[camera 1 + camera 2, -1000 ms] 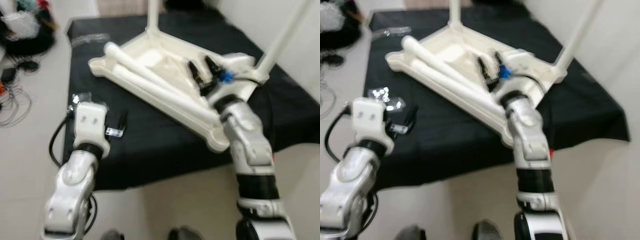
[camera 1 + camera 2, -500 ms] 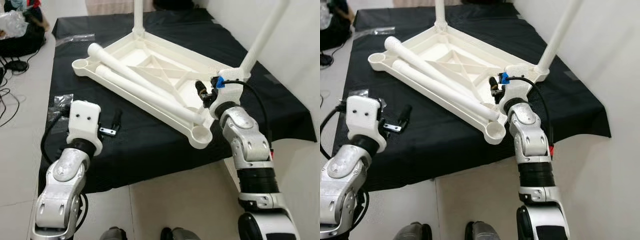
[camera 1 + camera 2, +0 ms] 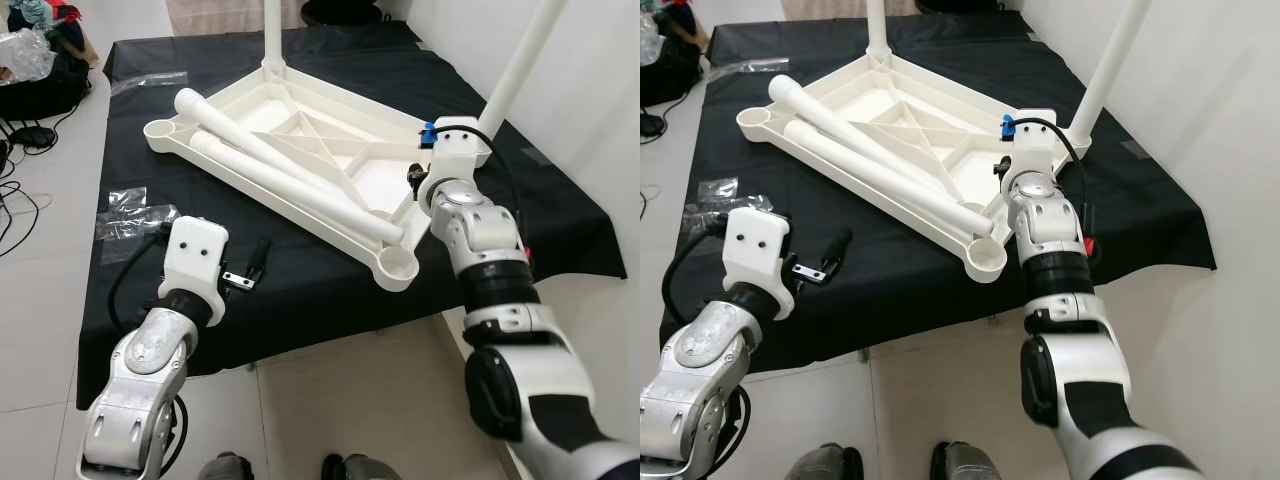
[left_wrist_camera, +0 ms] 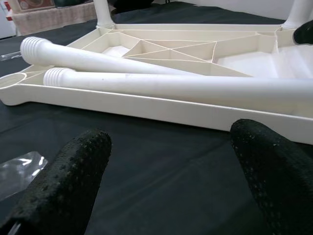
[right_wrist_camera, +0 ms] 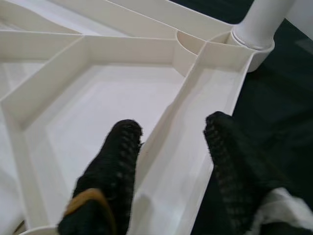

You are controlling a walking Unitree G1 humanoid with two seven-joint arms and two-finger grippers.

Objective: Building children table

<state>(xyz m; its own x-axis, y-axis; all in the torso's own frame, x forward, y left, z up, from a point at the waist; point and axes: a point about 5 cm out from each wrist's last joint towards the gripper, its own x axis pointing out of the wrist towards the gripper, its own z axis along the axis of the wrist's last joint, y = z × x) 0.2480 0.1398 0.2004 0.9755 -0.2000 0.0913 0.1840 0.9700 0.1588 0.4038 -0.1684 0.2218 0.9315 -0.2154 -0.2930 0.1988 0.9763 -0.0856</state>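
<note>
The white children's table top (image 3: 370, 178) lies upside down on a black cloth (image 3: 300, 290). Two white legs stand upright in its far corner (image 3: 272, 35) and right corner (image 3: 520, 60). Two loose legs (image 3: 290, 185) (image 3: 250, 135) lie across its ribbed underside. The near corner socket (image 3: 398, 268) holds nothing. My left gripper (image 4: 168, 142) hovers open over the cloth, in front of the table's long front rim. My right gripper (image 5: 171, 126) is open above a rib inside the table top, close to the right upright leg (image 5: 261, 19).
Clear plastic bags (image 3: 125, 215) (image 3: 150, 80) lie on the cloth's left side. Bags and cables (image 3: 30, 60) sit on the tiled floor at the far left. A white wall (image 3: 600, 100) runs along the right. The cloth's front edge is near my feet.
The view has shifted and sharpened. My right gripper has drawn toward the table's right corner by the upright leg. My left gripper has drifted slightly right over the cloth.
</note>
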